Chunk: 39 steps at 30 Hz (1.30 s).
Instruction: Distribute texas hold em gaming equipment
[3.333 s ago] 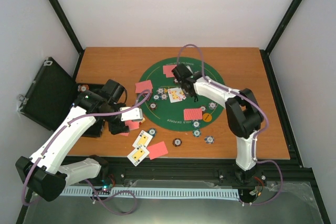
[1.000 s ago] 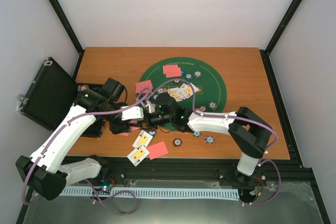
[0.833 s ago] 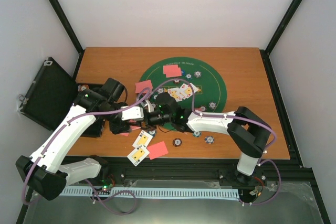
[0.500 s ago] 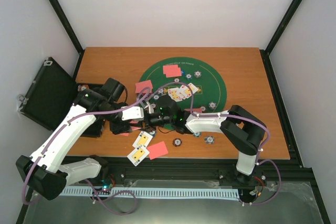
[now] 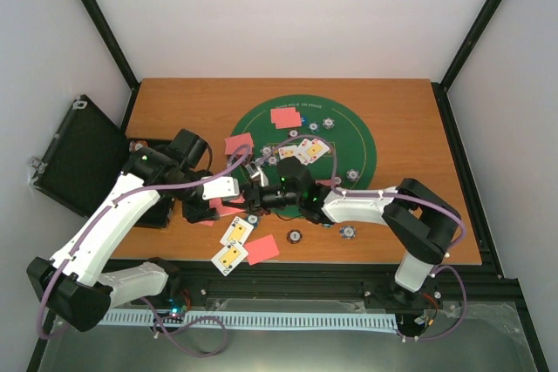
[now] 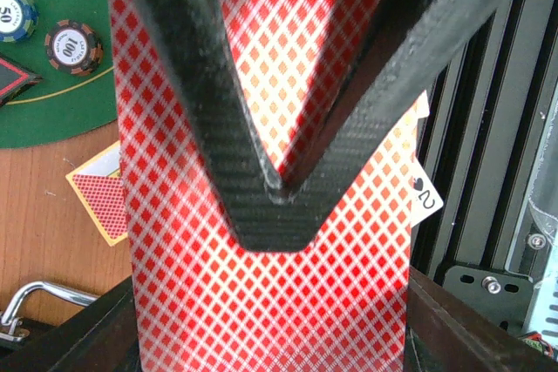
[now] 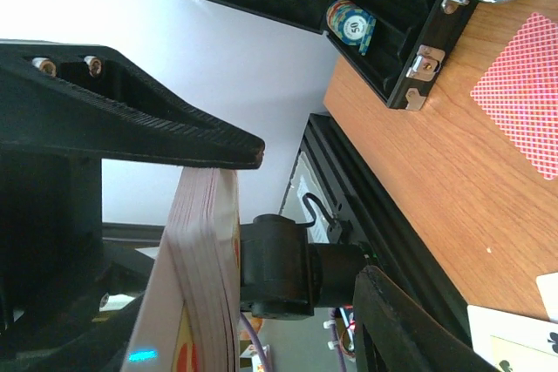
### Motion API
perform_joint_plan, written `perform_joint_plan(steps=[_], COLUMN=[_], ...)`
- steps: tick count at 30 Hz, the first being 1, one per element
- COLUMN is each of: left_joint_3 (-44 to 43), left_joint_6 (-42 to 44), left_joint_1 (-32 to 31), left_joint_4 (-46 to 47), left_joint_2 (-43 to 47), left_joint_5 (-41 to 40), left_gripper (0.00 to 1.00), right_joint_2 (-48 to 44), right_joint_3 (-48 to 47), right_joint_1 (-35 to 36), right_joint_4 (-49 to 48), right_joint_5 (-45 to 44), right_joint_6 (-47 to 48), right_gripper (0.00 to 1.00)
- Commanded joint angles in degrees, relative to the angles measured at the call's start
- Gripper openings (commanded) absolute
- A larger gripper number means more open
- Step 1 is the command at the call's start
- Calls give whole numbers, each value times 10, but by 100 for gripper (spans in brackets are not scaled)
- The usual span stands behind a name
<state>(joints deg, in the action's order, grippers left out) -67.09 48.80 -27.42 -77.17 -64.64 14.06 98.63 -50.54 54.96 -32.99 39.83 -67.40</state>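
Note:
My left gripper (image 5: 209,201) is shut on a deck of red-backed cards (image 5: 224,208) just left of the green mat (image 5: 353,147). In the left wrist view the deck (image 6: 261,302) fills the frame between my closed fingers (image 6: 205,111). My right gripper (image 5: 250,196) reaches left to the deck. In the right wrist view it (image 7: 311,215) is open, and the deck (image 7: 205,285) stands edge-on between its two fingers. Face-up cards (image 5: 301,152), red-backed cards (image 5: 283,116) and poker chips (image 5: 352,175) lie on the mat.
The open black case (image 5: 83,156) sits at the left edge; it (image 7: 384,6) holds a chip stack (image 7: 350,23). Two face-up cards (image 5: 235,231) and a red-backed card (image 5: 263,249) lie near the front edge, with chips (image 5: 296,236) beside them. A loose red-backed card (image 7: 523,93) lies on the wood.
My right arm has swung from the middle of the mat down and left to the deck in my left gripper. My left arm has stayed put.

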Motion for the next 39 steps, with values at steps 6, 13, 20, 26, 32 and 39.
perform_joint_plan(steps=[6, 13, 20, 26, 32, 39], left_joint_3=[-23, -18, -12, -12, -10, -14], left_joint_6=[-3, -5, -5, -4, -1, -1], left_joint_1=[-3, -3, -2, -3, -2, -3], left_joint_4=[3, 11, 17, 15, 11, 4], left_joint_2=[9, 1, 6, 7, 11, 9], left_joint_5=[10, 8, 4, 2, -6, -6], left_gripper=[17, 17, 17, 17, 17, 17], right_joint_2=[-44, -82, -113, -138, -160, -97], right_joint_3=[14, 5, -15, -18, -38, -101], right_joint_1=[-10, -12, -23, -67, -168, -363], right_joint_4=[131, 190, 274, 307, 392, 518], right_joint_5=[-51, -65, -75, -58, -37, -28], right_joint_6=[49, 68, 113, 130, 197, 338], right_gripper=[35, 13, 10, 3, 3, 3])
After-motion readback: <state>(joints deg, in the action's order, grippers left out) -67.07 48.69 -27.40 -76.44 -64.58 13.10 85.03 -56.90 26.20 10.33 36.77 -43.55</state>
